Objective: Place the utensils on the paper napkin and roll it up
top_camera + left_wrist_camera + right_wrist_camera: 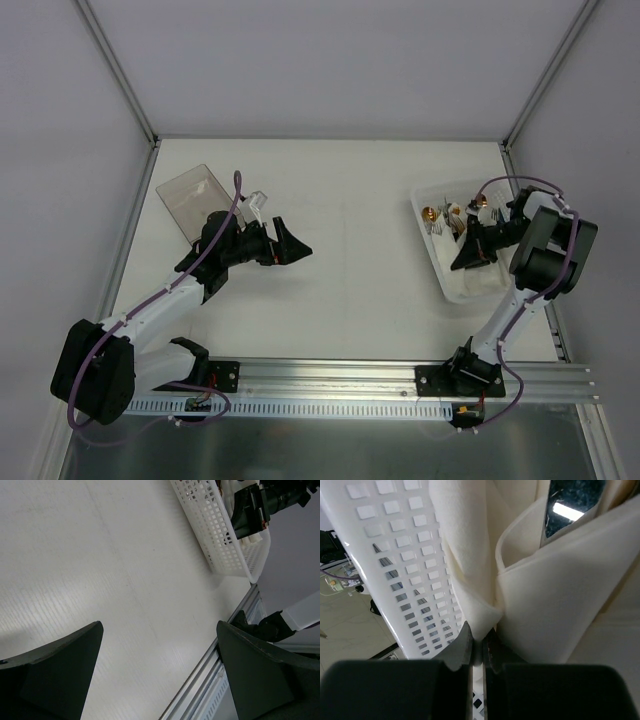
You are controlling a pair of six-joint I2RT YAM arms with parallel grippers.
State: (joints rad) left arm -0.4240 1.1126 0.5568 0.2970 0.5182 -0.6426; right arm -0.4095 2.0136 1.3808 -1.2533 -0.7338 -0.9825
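In the white tray [405, 570], the right gripper [479, 647] clamps its 2 fingers on a fold of the paper napkin [555, 605], crumpled against the tray's perforated wall. Well left of the tray, the left gripper [293, 240] hangs spread wide over the table [360, 290], holding nothing. Toward the tray's far end lie slim grey pieces, probably the utensils [440, 227], too small to tell.

Looks like a lab robot cell. White table [340, 200] boxed in left, right and far by plain pale panels [320, 60] on aluminium profile posts [115, 65]. Left arm [150, 310] and right arm [510, 320] are bolted to an aluminium rail [330, 375] along the near edge. Purple cables [237, 200] run along both arms, with a slotted cable duct [300, 405] just nearer than the rail.
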